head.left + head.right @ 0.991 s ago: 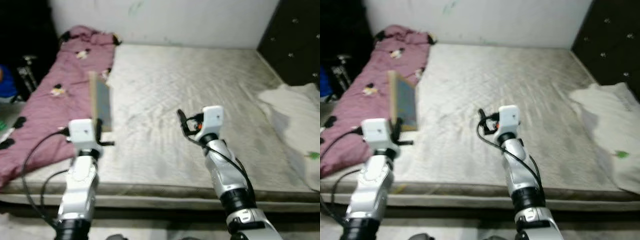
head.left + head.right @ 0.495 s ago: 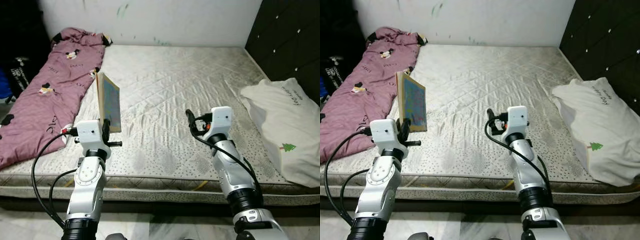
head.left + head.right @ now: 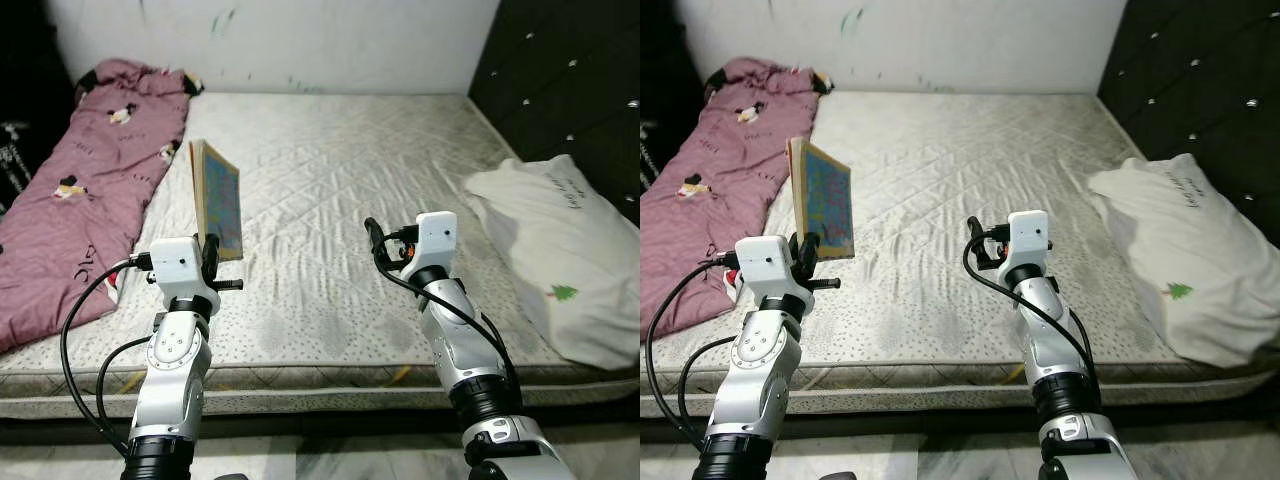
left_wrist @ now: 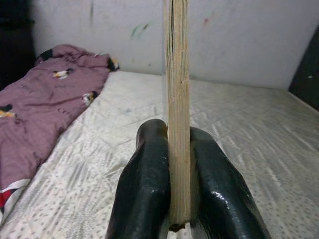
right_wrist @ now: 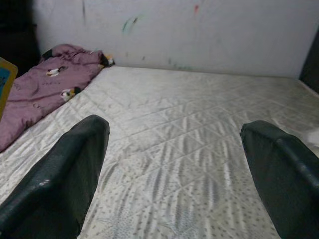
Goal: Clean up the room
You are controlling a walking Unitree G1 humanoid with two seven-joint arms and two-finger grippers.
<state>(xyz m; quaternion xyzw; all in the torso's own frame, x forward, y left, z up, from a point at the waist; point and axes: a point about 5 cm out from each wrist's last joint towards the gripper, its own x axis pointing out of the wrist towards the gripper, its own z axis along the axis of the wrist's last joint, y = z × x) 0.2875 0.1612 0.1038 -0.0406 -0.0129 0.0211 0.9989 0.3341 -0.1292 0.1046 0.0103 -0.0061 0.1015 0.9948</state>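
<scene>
- My left claw is clamped on the lower edge of a thin book — I hold it upright above the bed's front edge, near its left side.
- My right claw is spread wide with nothing in it, raised over the front middle of the mattress.
- A maroon blanket lies along the bed's left edge — a white pillow at the right edge.
</scene>
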